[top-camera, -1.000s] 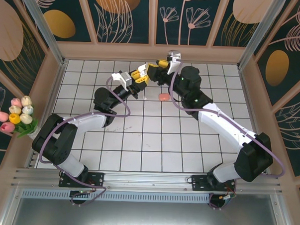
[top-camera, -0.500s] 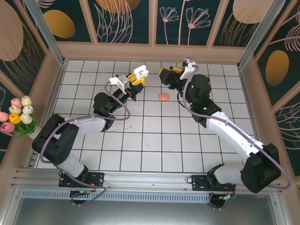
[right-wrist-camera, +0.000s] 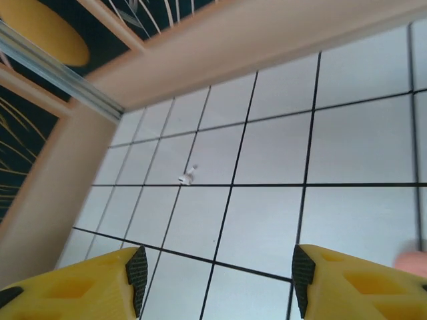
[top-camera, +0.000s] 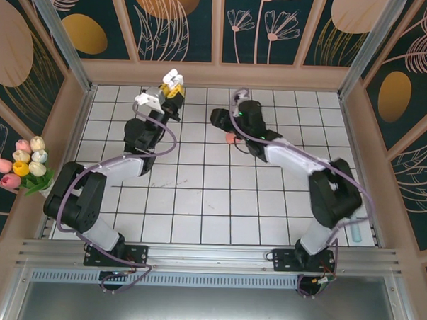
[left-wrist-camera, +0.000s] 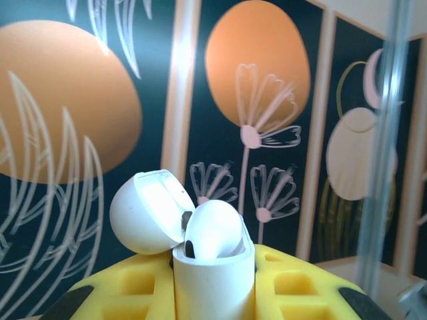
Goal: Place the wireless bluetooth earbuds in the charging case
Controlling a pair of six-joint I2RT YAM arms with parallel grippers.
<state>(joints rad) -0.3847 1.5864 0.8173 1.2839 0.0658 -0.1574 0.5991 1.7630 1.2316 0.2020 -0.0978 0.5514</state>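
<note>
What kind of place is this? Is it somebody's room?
Probably a small robot practice booth, not a real room: a white tiled tabletop is walled in by dark teal panels painted with flowers, with black-and-white robot arms bolted at its near edge. A bunch of pastel tulips decorates the left side.

A white tiled worktop point(top-camera: 219, 203) with dark grout lines sits inside dark wall panels point(top-camera: 184, 24) painted with orange ovals and pale flowers. Pastel tulips point(top-camera: 25, 162) hang against the left wall. An aluminium post point(top-camera: 58, 36) rises at the back-left corner.

We can read no text, brand or number anywhere: the white charging case point(left-wrist-camera: 213, 287) is unmarked, and the wall panels point(left-wrist-camera: 67, 100) bear painted flowers.
</note>
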